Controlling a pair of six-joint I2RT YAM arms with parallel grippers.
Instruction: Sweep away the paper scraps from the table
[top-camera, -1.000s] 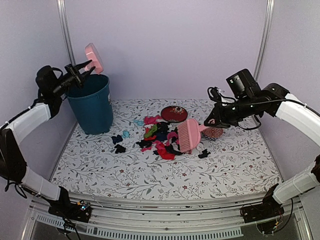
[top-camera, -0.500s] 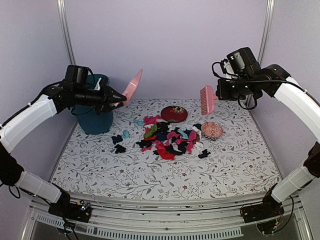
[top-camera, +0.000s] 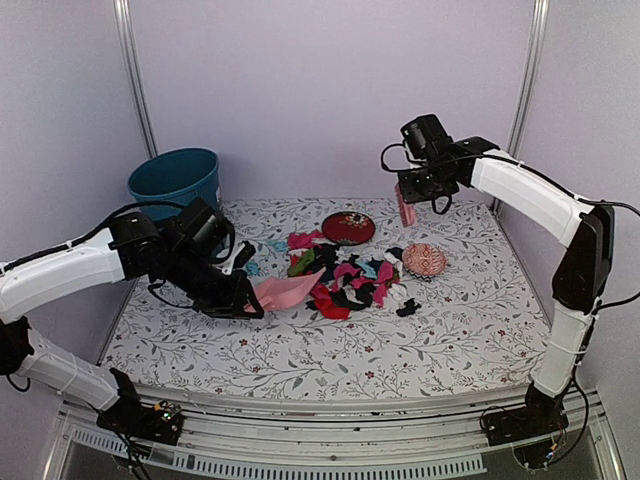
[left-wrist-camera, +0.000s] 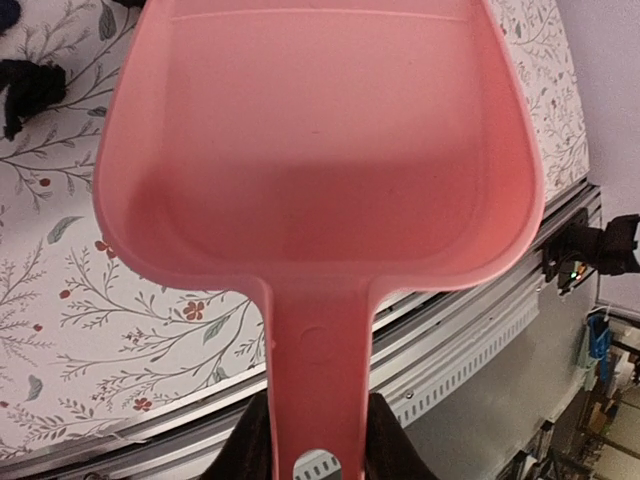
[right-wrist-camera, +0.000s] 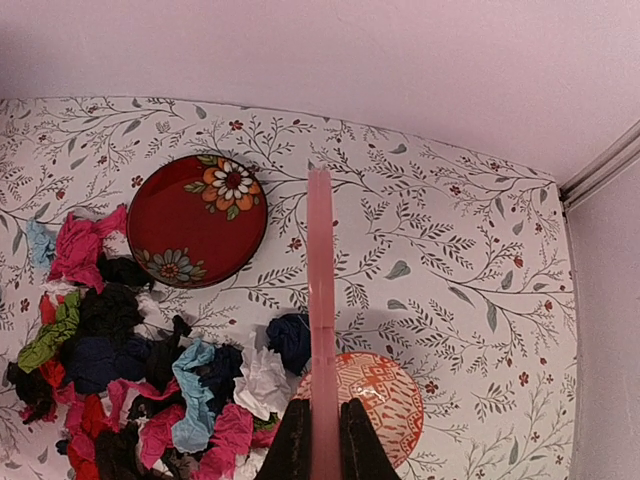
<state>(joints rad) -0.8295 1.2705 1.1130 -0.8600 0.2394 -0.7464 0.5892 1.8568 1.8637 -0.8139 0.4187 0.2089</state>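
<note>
Top view: I judge the step in hand to be setting up the sweep. The pink dustpan (top-camera: 285, 292) sits low at the left edge of the paper scraps (top-camera: 345, 280), with its mouth toward them. I cannot tell whether its lip touches the tabletop (top-camera: 330, 345). The pink brush (top-camera: 405, 208) hangs high over the far right, above the patterned dish (top-camera: 424, 260). To do this well, I would press the pan's lip flat so nothing slips under it. Then I would bring the brush down beyond the heap, clear of the dish and the red plate (top-camera: 348, 227), and draw toward the pan in short strokes. The lone black scrap (top-camera: 407, 307) at the near right will likely need its own pass.

Left wrist view: the left jaws are clamped on the handle of the dustpan (left-wrist-camera: 320, 150), one on each side. The pan is empty, with tabletop (left-wrist-camera: 60, 290) beneath it.

Right wrist view: the right jaws pinch the brush (right-wrist-camera: 320, 280), seen edge-on, and stand almost closed around it. Below, the paper scraps (right-wrist-camera: 150, 370) are heaped just beside the red plate (right-wrist-camera: 197, 220) and the patterned dish (right-wrist-camera: 365, 400).
</note>
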